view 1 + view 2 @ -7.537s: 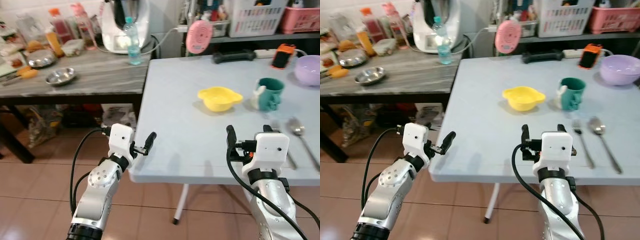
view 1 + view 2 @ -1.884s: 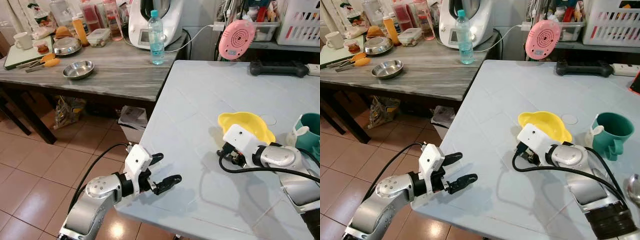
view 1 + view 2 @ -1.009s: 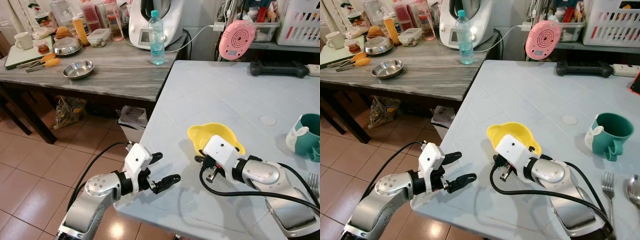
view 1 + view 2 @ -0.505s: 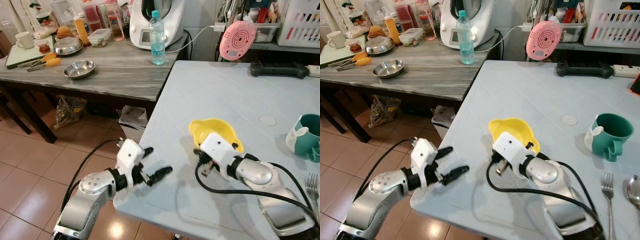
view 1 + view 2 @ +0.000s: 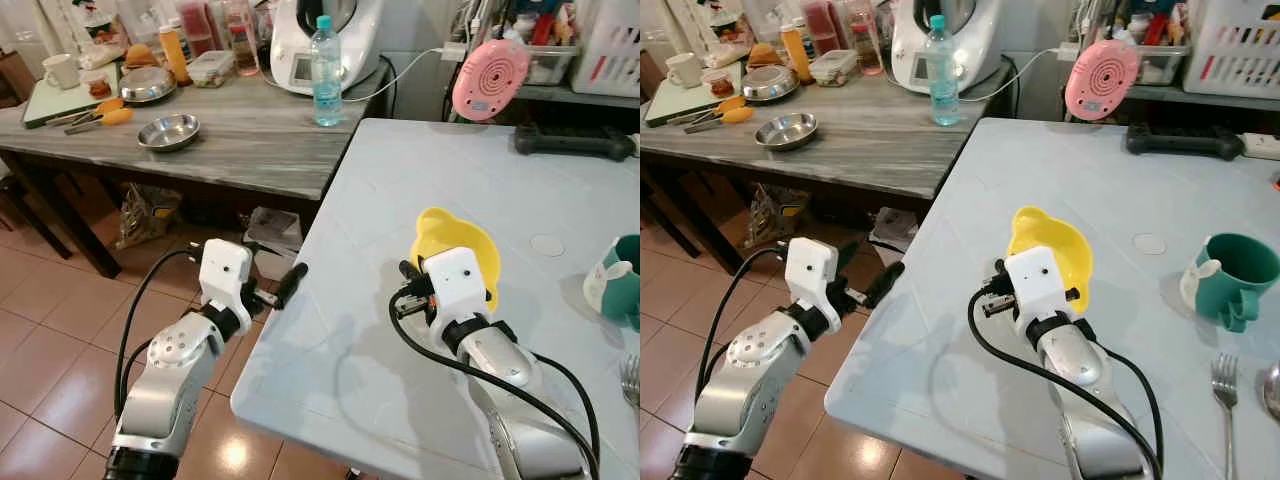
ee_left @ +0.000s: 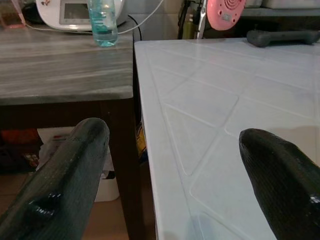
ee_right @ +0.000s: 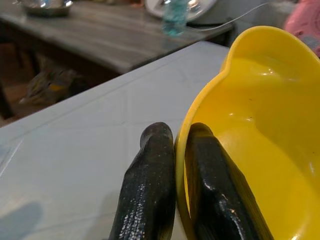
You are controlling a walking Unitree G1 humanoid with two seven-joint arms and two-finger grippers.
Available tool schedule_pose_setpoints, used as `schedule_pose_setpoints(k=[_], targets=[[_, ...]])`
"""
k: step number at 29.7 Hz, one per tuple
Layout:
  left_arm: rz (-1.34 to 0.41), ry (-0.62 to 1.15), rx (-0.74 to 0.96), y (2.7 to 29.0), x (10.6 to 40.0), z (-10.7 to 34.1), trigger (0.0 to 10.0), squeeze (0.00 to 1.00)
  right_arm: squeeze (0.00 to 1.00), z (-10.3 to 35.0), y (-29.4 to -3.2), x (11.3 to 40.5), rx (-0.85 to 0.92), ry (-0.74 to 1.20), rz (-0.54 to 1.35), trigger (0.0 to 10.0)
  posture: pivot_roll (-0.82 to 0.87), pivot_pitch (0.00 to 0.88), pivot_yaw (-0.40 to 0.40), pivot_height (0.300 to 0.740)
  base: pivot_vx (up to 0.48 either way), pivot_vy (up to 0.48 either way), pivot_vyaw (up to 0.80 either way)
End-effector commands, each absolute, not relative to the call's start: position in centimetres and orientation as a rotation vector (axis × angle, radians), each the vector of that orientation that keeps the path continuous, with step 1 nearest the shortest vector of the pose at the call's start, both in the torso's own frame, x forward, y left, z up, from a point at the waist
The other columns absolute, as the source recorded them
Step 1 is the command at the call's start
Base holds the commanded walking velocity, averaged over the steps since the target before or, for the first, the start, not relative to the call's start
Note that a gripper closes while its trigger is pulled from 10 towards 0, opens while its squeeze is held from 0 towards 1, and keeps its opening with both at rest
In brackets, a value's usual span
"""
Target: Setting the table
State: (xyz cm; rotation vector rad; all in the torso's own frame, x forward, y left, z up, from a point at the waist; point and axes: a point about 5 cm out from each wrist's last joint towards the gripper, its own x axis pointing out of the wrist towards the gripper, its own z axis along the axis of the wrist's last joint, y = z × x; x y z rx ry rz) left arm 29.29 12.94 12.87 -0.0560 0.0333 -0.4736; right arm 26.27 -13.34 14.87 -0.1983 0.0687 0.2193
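Yellow bowl (image 5: 457, 250), earlier flat, now tips upright, its rim pinched by the right pincer (image 7: 173, 145) (left pincer (image 6: 170, 165) gapes).

— What changes with the yellow bowl (image 5: 455, 252)?
— The right gripper (image 7: 172, 150), pinching its rim, tips it up on edge.
— And the left gripper (image 5: 292, 281)?
— Pulls back to the table (image 5: 400, 180) edge.
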Motion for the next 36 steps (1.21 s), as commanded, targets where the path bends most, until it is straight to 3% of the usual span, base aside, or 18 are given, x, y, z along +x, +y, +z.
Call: schedule_pose_setpoints(k=[1, 19, 36], targets=[[-0.442, 0.047, -0.045, 13.4, 29.5, 12.6, 10.0, 0.00, 0.00, 15.8, -13.4, 26.1, -0.182, 0.021, 0.189, 10.0, -0.12, 0.017, 0.100, 0.740, 0.000, 0.000, 0.00], [-0.424, 0.032, -0.069, 13.3, 30.4, 12.7, 10.0, 0.00, 0.00, 15.8, -14.4, 26.6, -0.161, 0.025, 0.105, 10.0, -0.13, 0.008, 0.084, 0.740, 0.000, 0.000, -0.40], [-0.420, 0.041, -0.078, 13.2, 30.3, 12.0, 10.0, 0.00, 0.00, 16.1, -14.9, 26.9, -0.175, 0.018, 0.087, 10.0, -0.14, 0.008, 0.071, 0.740, 0.000, 0.356, 0.00]])
